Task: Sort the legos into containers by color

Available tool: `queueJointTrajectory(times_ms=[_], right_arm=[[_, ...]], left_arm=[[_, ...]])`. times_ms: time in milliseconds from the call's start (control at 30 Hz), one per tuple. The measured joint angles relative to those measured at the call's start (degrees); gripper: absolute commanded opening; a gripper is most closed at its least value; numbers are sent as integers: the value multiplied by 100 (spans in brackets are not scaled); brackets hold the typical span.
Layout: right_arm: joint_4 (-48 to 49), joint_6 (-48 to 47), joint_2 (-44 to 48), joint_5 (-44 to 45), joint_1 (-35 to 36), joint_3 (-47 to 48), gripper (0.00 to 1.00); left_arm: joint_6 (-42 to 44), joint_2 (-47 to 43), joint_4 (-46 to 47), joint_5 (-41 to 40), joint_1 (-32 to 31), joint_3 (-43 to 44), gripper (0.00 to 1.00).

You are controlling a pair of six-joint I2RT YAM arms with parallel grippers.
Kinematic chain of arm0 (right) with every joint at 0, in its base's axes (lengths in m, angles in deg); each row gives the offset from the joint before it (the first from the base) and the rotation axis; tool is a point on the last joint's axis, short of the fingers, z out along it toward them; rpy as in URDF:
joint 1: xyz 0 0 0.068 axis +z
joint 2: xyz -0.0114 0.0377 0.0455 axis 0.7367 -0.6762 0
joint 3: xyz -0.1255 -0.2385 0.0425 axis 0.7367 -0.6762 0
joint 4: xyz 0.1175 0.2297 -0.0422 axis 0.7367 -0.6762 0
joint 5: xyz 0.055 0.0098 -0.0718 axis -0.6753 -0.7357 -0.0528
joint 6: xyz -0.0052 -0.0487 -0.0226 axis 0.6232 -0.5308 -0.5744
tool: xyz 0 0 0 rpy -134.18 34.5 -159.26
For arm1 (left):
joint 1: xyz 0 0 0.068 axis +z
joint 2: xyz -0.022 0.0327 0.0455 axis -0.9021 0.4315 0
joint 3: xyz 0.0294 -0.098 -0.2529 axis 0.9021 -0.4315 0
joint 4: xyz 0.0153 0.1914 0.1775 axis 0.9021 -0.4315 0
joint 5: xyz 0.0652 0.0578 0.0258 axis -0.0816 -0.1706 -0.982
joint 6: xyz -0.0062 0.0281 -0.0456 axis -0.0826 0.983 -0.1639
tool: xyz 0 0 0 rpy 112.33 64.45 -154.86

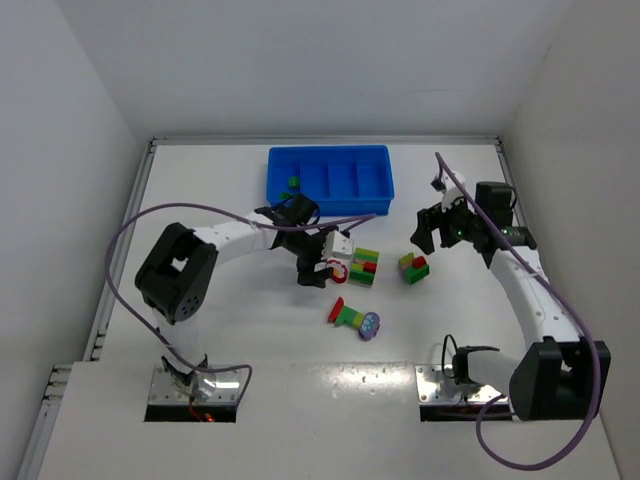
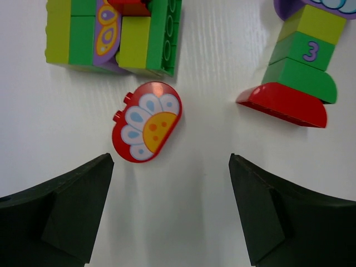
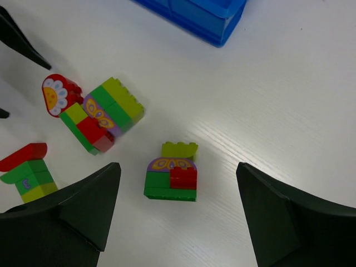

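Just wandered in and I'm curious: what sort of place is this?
Probably a robotics lab test cell: a left arm and a right arm bolted to a white table, plain white panels around it, and toy bricks near a blue tray.

A white table (image 1: 250,330) carries a bright blue rectangular plastic tray (image 1: 375,203). Near the tray's front wall lie a red rounded flower-printed brick (image 3: 58,94), a green, yellow and red brick clump (image 3: 103,114) and a smaller green-based clump (image 3: 171,178). Farther from the tray lies a toppled red-footed green-yellow stack (image 3: 28,169).
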Motion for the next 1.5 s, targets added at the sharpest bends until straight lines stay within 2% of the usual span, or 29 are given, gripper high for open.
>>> queueJointTrajectory(times_ms=[333, 633, 733, 767, 833, 867, 900, 967, 1000, 1133, 1333, 1500], right_arm=[[4, 186, -129, -564, -442, -7, 85], [0, 192, -166, -929, -841, -37, 85], [2, 195, -168, -1008, -925, -74, 85], [2, 192, -168, -1032, -955, -90, 85], [2, 190, -177, -1075, -1003, -116, 85], [0, 190, -190, -1093, -1025, -118, 85], [0, 190, -203, -1119, -1045, -120, 85], [0, 190, -223, -1163, -1099, -122, 85], [4, 190, -229, -1180, -1119, -131, 85], [4, 190, -236, -1228, -1180, -166, 85], [50, 278, -243, -1416, -1182, -243, 85], [295, 496, -240, -1532, -1182, -470, 85]], left_arm=[[505, 675, -74, 79, -2, 483, 92], [461, 920, 271, -20, -114, 511, 92], [422, 927, 398, -63, -188, 511, 88], [420, 929, 426, -87, -210, 511, 86], [404, 935, 490, -111, -264, 511, 75], [387, 942, 509, -120, -291, 511, 68], [363, 951, 533, -129, -321, 511, 56], [317, 968, 557, -157, -358, 511, 46], [293, 968, 584, -177, -376, 511, 36], [273, 966, 651, -245, -431, 498, 18], [68, 675, 603, -433, -424, 308, 16], [-540, 15, 776, -579, -188, 380, 16]])
